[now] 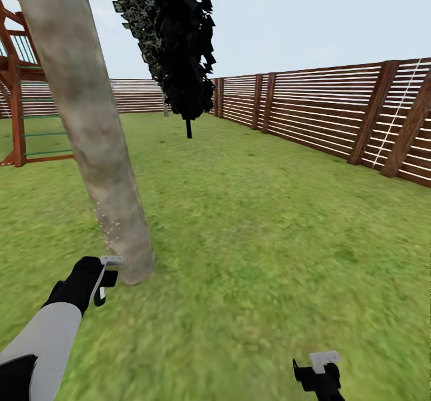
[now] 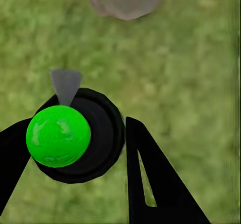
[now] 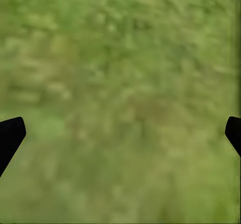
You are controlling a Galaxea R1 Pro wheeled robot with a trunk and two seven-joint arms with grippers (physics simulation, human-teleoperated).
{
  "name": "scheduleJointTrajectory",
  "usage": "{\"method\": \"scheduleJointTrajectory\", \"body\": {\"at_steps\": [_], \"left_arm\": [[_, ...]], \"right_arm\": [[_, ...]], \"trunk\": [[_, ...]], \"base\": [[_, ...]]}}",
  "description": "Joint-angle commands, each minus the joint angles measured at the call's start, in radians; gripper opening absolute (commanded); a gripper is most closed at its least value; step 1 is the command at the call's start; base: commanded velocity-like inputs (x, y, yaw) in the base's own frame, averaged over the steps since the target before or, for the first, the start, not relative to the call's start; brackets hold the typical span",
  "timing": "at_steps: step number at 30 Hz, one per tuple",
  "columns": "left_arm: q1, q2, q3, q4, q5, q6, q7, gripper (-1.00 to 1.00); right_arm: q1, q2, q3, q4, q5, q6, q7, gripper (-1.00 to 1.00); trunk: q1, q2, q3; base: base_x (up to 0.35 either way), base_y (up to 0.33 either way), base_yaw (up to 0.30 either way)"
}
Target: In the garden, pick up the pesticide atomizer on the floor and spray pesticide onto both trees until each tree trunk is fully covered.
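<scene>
Head view: left gripper (image 1: 106,279), clamped on the atomizer (image 2: 75,136), sprays the trunk (image 1: 90,125) base; next, aim higher. Right gripper (image 1: 317,370) hangs spread, empty.

A tree trunk (image 1: 90,131) rose from the lawn (image 1: 257,233) at near left, leaning left. The left gripper (image 1: 106,278) hung just beside its base, nearer. Far behind stood a cypress-like tree (image 1: 179,42); a fence (image 1: 335,114) ran along the right, a play frame (image 1: 18,102) at far left.
</scene>
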Motion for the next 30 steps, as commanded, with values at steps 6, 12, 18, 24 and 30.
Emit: {"method": "scheduleJointTrajectory", "body": {"at_steps": [6, 12, 18, 24, 30], "left_arm": [[-0.001, 0.000, 0.004, -0.007, -0.011, 0.004, -0.009, -1.00], [-0.001, -0.002, 0.004, -0.011, -0.010, 0.004, -0.009, -1.00], [0.000, 0.021, 0.011, 0.000, -0.015, 0.002, -0.011, -1.00], [0.001, 0.029, 0.005, 0.001, -0.010, 0.003, -0.009, -1.00], [0.000, -0.037, 0.004, -0.002, -0.012, 0.003, -0.008, -1.00]], "right_arm": [[-0.001, 0.000, -0.006, 0.002, 0.011, -0.004, -0.005, 1.00], [-0.001, 0.000, -0.006, 0.002, 0.011, -0.004, -0.005, 1.00], [-0.001, 0.000, -0.006, 0.002, 0.011, -0.004, -0.005, 1.00], [-0.001, 0.000, -0.005, 0.002, 0.011, -0.004, -0.005, 1.00], [-0.001, 0.000, -0.006, 0.002, 0.011, -0.004, -0.005, 1.00]], "trunk": [[0.000, 0.000, -0.001], [0.000, 0.000, -0.001], [0.000, 0.000, -0.001], [0.000, 0.000, -0.001], [0.000, 0.000, -0.001]], "base": [[0.139, -0.261, 0.000], [0.092, -0.265, 0.053], [0.005, -0.274, 0.256], [0.123, -0.245, 0.176], [0.249, -0.177, 0.006]]}}
